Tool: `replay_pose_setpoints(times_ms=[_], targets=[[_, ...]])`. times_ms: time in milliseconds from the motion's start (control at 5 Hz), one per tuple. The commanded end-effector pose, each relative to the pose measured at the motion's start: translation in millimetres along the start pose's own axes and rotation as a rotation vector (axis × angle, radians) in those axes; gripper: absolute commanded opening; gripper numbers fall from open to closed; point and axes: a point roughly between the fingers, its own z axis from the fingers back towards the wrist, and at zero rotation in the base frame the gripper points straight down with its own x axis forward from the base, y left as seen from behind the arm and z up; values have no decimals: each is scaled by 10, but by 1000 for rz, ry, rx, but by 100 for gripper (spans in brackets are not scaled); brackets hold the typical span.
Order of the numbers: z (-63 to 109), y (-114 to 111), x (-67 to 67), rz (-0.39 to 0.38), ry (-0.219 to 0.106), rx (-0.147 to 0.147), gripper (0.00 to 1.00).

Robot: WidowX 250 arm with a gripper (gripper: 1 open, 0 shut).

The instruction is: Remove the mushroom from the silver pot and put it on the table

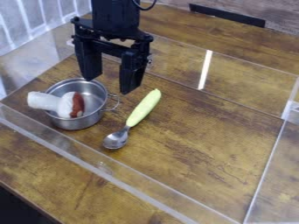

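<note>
**Open gripper above the pot, mushroom lying across the rim**

The gripper (112,77) hangs pointing straight down with its two dark fingers (87,63) spread wide apart, and nothing is between them. Its tips hover just above the back rim of the silver pot (98,113), not touching it as far as the view shows.

The mushroom (59,104) lies on its side in the pot. Its thick white stem sticks out over the left rim, pale and rounded at the end, while the red-brown cap rests down inside the bowl. Spots on the cap are too small to make out.

The pot is small, round and shiny, with low sides, and it sits on the brown wood-grain table (198,149) near the left front.

Just right of the pot lies the long yellow-green handle of a spoon, set at a slant. The spoon's metal bowl is at its lower end, towards the front. Clear acrylic walls (271,166) border the tabletop.
</note>
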Motion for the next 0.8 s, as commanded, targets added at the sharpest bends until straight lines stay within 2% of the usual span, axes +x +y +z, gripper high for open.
replay_pose_setpoints(times_ms=[0, 400, 600], targets=[[-74, -17, -7, -47, 26, 7, 100], [-59, 238, -54, 120, 16, 18, 100], [-121, 431, -90, 92, 8, 34, 100]])
